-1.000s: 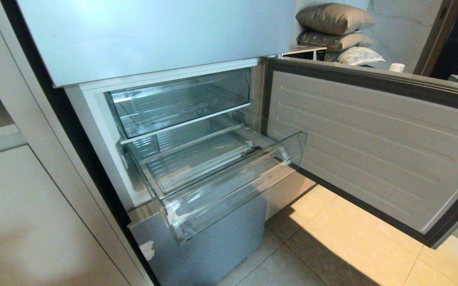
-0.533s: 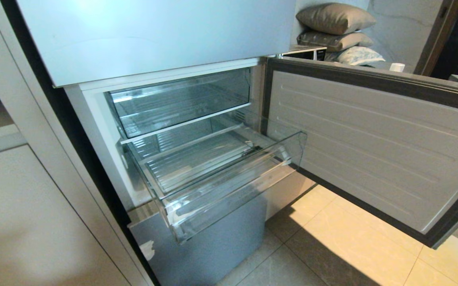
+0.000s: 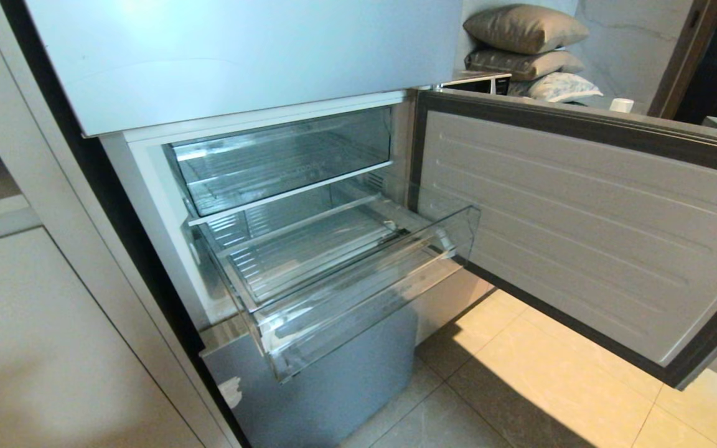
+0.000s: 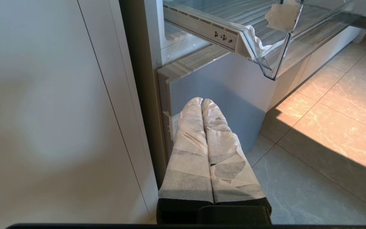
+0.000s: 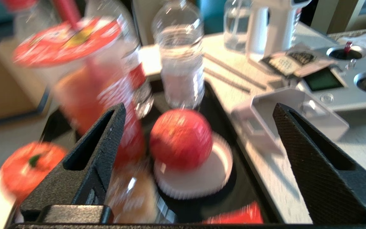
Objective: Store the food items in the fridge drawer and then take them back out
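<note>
The fridge drawer [image 3: 358,274] stands pulled out and bare, ready to receive food. Both food items wait on a cluttered tabletop [image 5: 265,178]: the round red fruit [image 5: 180,138] on a white lid [image 5: 199,178], the stemmed tomato [image 5: 27,168] off to one side. The right tool [image 5: 199,159], spread wide and holding nothing, frames the fruit, likely for a grasp. The left tool [image 4: 202,103] hangs clenched and empty low by the fridge.

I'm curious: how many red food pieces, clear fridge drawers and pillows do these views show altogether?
Red food pieces: 2, the round fruit and the tomato-like piece
Clear fridge drawers: 2, the upper drawer and the pulled-out lower drawer
Pillows: 3, stacked
Total: 7
</note>
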Motion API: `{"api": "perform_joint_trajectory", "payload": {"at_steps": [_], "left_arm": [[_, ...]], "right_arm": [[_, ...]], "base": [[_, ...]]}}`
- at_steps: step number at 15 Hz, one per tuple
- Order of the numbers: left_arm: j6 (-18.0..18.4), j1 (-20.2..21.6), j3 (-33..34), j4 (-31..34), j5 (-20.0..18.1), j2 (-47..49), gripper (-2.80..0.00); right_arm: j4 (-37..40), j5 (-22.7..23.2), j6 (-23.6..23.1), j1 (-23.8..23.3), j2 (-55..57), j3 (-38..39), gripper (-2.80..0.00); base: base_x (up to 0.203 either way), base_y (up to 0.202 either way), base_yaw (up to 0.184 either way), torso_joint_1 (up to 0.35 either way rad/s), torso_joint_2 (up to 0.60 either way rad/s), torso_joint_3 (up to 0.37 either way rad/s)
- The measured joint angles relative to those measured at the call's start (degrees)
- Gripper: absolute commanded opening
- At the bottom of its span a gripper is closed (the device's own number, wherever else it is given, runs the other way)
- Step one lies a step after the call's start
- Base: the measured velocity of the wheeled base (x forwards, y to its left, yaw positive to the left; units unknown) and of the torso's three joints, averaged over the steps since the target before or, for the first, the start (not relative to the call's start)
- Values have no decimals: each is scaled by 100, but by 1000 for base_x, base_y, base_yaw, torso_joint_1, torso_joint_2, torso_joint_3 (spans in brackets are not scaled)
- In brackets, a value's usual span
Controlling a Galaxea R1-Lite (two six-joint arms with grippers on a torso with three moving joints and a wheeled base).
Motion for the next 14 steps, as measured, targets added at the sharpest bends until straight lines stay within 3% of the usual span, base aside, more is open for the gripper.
{"api": "perform_joint_trajectory", "payload": {"at_steps": [5,8,14], "left_arm": [[0,0,0,1,-1,-1,-280],[0,0,0,0,-1,0,-280],[0,0,0,2,1,0,-280]], "right_arm": [[-306,46,226,-51,896,-614,0],[-297,420,517,37,1321,-991,0],[-171,879,562,40,1870,-1496,0]], "base": [[0,0,0,0,0,0],[0,0,0,0,0,0],[0,0,0,0,0,0]]}}
